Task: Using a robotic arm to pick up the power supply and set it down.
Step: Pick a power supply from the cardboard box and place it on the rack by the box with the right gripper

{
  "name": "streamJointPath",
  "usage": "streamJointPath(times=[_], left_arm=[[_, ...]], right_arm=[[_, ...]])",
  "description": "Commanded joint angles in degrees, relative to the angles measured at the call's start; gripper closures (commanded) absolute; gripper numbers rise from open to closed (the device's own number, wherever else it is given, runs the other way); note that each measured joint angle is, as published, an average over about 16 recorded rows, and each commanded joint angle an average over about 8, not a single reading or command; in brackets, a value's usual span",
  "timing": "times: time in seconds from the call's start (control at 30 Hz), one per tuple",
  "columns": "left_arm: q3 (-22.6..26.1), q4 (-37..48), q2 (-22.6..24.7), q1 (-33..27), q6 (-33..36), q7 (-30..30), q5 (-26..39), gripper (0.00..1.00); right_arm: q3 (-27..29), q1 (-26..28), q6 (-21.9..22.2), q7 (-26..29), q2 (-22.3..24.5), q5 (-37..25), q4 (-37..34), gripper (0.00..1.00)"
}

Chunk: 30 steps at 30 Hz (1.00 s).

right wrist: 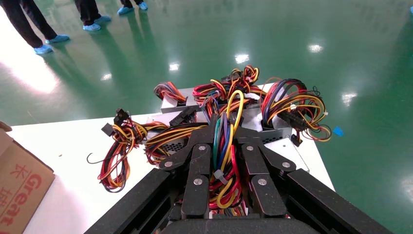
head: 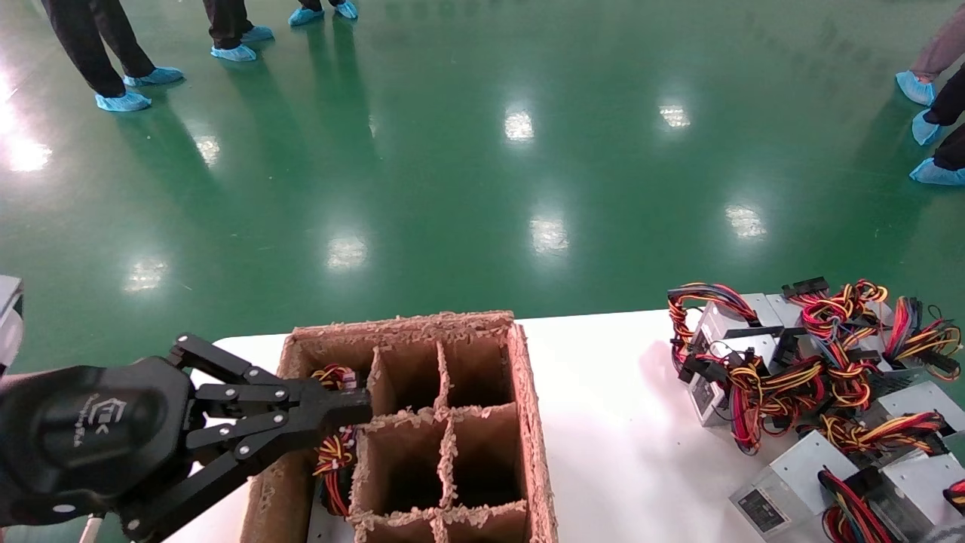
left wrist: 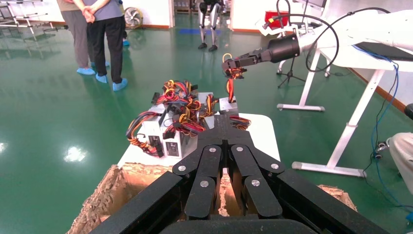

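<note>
Red lettering shows on the brown cardboard carton [right wrist: 19, 190] at the edge of the right wrist view: "Great" reads clearly, with a Chinese character above it that can't be made out. The left pincer [head: 332, 411] carries a white logo on its round black body, too small to read. Labels on the power supplies [head: 761, 509] are illegible.

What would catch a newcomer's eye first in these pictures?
First, the heap of power supplies with tangled red, yellow and black wires at the table's right end. Next, the left gripper, shut, over the brown divided cardboard box. The right gripper grips a wire bundle.
</note>
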Motion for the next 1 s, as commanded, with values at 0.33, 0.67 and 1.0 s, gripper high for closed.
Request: streamJointPath(times=[0.33, 0.67, 1.0], left_arm=[[0.0, 0.0, 0.0, 0.0, 0.0, 0.0, 0.0, 1.0], [0.0, 0.0, 0.0, 0.0, 0.0, 0.0, 0.0, 1.0], [0.0, 0.0, 0.0, 0.0, 0.0, 0.0, 0.0, 1.0]], right_arm=[[-2.4, 2.3, 0.4, -1.4, -1.5, -0.3, -1.7, 1.0], [-3.0, 3.7, 0.1, -1.5, -2.3, 0.8, -1.9, 1.0], [-4.5, 4.8, 0.7, -1.4, -3.5, 0.6, -0.9, 1.0]])
